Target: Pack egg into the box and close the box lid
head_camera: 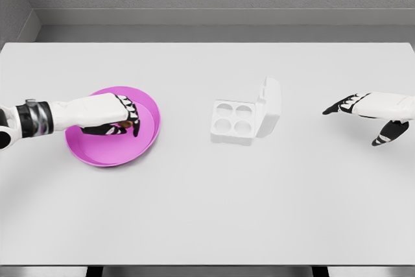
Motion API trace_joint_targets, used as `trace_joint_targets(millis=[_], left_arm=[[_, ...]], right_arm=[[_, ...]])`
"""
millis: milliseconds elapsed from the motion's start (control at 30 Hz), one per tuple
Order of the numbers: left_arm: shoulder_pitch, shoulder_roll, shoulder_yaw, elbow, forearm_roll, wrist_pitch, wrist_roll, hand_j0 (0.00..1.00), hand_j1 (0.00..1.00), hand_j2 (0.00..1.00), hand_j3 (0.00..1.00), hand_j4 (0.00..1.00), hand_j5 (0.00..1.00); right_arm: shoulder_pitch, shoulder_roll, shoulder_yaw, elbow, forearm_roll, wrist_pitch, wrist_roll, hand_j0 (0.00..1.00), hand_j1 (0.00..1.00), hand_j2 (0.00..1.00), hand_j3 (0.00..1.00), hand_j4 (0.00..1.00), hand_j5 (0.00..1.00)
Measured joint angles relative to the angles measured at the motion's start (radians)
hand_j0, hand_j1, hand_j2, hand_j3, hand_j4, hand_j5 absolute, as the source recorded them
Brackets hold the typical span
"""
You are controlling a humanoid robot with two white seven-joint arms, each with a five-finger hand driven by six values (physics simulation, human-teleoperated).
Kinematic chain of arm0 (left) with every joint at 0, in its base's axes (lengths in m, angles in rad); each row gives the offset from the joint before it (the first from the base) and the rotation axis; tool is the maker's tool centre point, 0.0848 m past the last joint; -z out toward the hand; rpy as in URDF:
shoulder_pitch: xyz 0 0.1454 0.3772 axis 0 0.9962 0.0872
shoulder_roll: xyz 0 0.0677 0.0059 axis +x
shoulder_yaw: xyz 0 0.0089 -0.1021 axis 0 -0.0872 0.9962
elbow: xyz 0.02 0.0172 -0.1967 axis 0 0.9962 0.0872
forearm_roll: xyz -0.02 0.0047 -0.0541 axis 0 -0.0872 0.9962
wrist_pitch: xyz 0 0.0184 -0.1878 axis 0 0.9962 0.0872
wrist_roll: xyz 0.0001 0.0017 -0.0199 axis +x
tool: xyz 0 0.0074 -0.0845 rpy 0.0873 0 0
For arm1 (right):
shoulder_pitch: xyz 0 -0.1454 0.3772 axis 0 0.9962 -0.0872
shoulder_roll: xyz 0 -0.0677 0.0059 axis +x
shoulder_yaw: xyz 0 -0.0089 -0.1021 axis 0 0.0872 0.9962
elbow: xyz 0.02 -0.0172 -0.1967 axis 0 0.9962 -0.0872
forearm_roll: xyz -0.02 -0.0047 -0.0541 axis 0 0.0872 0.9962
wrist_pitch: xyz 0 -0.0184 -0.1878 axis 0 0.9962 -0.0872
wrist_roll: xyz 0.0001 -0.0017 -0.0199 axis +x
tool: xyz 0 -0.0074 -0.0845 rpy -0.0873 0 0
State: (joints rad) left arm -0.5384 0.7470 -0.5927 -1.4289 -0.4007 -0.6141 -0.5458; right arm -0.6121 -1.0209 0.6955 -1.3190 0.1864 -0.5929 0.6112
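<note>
Here, left hand (120, 118) sits low in the pink bowl (87, 150), fingers curled round a brownish egg (127, 122), mostly hidden. Light, smooth, brittle: cradle its sides, no squeeze. Box (234, 121) nearby, four cups bare, lid (269, 107) up. Right hand (369, 113) spread, idle.

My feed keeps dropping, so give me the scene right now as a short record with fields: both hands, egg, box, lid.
left hand: over the pink bowl, fingers curled around a brownish egg
right hand: open, holds nothing, over the table right of the box
box: four cups, all empty
lid: open, standing up on the box's right side
</note>
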Motion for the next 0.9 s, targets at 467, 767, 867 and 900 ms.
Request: trace_joint_targets(millis=[467,767,867,900], left_arm=[[-0.018,-0.036,-0.001,-0.042,-0.008,0.0,-0.018,0.42,0.42,0.42,0.42,0.42,0.42],[-0.035,-0.056,-0.003,-0.054,-0.011,0.0,-0.024,0.42,0.42,0.42,0.42,0.42,0.42],[-0.037,-0.062,-0.004,-0.058,-0.012,0.0,-0.024,0.42,0.42,0.42,0.42,0.42,0.42],[-0.037,-0.064,-0.004,-0.062,-0.012,0.0,-0.025,0.42,0.42,0.42,0.42,0.42,0.42]], right_arm=[[0.0,0.0,0.0,0.0,0.0,0.0,0.0,1.0,1.0,1.0,1.0,1.0,1.0],[0.0,0.0,0.001,-0.001,0.0,0.0,0.0,1.0,1.0,1.0,1.0,1.0,1.0],[-0.002,0.0,0.001,-0.001,0.0,0.0,0.0,1.0,1.0,1.0,1.0,1.0,1.0],[-0.002,0.0,0.001,-0.001,0.0,0.0,0.0,1.0,1.0,1.0,1.0,1.0,1.0]])
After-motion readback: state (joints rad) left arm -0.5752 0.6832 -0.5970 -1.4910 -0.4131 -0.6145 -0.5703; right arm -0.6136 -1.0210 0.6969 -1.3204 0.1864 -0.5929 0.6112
